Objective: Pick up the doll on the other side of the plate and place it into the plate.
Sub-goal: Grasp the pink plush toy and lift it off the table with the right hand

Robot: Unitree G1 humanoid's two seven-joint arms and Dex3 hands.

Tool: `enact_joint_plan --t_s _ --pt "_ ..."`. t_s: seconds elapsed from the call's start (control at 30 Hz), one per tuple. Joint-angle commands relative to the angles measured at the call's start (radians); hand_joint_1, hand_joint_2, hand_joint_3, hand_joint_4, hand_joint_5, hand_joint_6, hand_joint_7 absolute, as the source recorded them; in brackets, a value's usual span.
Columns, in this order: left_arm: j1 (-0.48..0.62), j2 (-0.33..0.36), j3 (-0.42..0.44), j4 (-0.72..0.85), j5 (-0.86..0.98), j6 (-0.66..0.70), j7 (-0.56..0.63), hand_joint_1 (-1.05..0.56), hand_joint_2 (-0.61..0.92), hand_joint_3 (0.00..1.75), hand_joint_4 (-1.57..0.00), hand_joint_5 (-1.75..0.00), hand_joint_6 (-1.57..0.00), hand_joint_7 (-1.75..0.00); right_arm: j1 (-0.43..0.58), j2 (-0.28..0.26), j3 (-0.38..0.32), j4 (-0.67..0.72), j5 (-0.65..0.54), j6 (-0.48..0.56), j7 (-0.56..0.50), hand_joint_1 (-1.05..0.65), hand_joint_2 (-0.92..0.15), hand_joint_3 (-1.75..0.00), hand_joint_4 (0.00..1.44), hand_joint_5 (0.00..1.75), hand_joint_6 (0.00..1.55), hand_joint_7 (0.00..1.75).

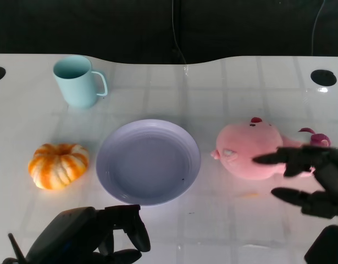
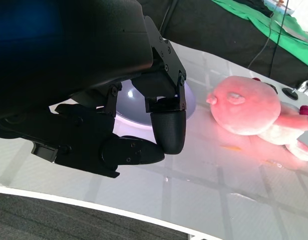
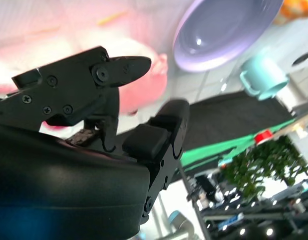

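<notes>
Right hand (image 1: 314, 184) hovers at the pink doll (image 1: 251, 149), fingers spread, nothing gripped yet. Doll lies just right of the lavender plate (image 1: 111, 179). I'd settle the fingers around its round body before closing, then lift.

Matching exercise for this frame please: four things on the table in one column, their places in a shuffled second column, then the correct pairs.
1. cup
2. pumpkin
3. plate
4. doll

a. centre of the table
b. beside the right hand
c. far left corner area
d. left of the plate, near the left hand

Pairs: 1-c, 2-d, 3-a, 4-b
</notes>
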Motion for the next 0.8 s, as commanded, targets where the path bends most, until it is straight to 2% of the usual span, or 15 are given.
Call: enact_joint_plan --t_s 0.03,0.13,0.4,0.57,0.8 --pt "0.009 0.016 0.004 0.006 0.009 -0.009 0.003 -0.31 0.92 0.37 -0.63 -1.62 -0.62 -1.21 -0.023 -0.011 -0.033 -0.03 -0.003 0.016 -0.008 -0.41 -0.87 -0.04 0.32 0.81 0.48 0.05" --pt "0.008 0.013 0.001 0.004 0.025 -0.007 0.008 -0.31 0.92 0.36 -0.63 -1.62 -0.62 -1.21 -0.031 -0.031 -0.044 -0.061 -0.039 0.05 0.013 -0.47 -0.87 -0.02 0.2 0.76 0.39 0.01" --pt "0.003 0.01 0.0 0.014 0.018 -0.012 0.005 -0.31 0.92 0.36 -0.63 -1.63 -0.63 -1.21 -0.078 -0.077 -0.05 -0.131 -0.145 0.217 0.13 -0.65 -0.86 0.0 0.05 0.71 0.2 0.0" --pt "0.007 0.01 0.0 0.008 0.02 -0.007 0.002 -0.31 0.92 0.37 -0.62 -1.64 -0.63 -1.21 -0.129 -0.116 -0.017 -0.1 -0.204 0.294 0.211 -0.67 -0.85 0.0 0.03 0.71 0.2 0.01" --pt "0.012 0.01 -0.003 -0.001 0.033 -0.004 0.005 -0.32 0.92 0.37 -0.62 -1.63 -0.62 -1.21 -0.194 -0.149 0.041 0.011 -0.245 0.329 0.274 -0.69 -0.85 0.0 0.14 0.51 0.22 0.01"
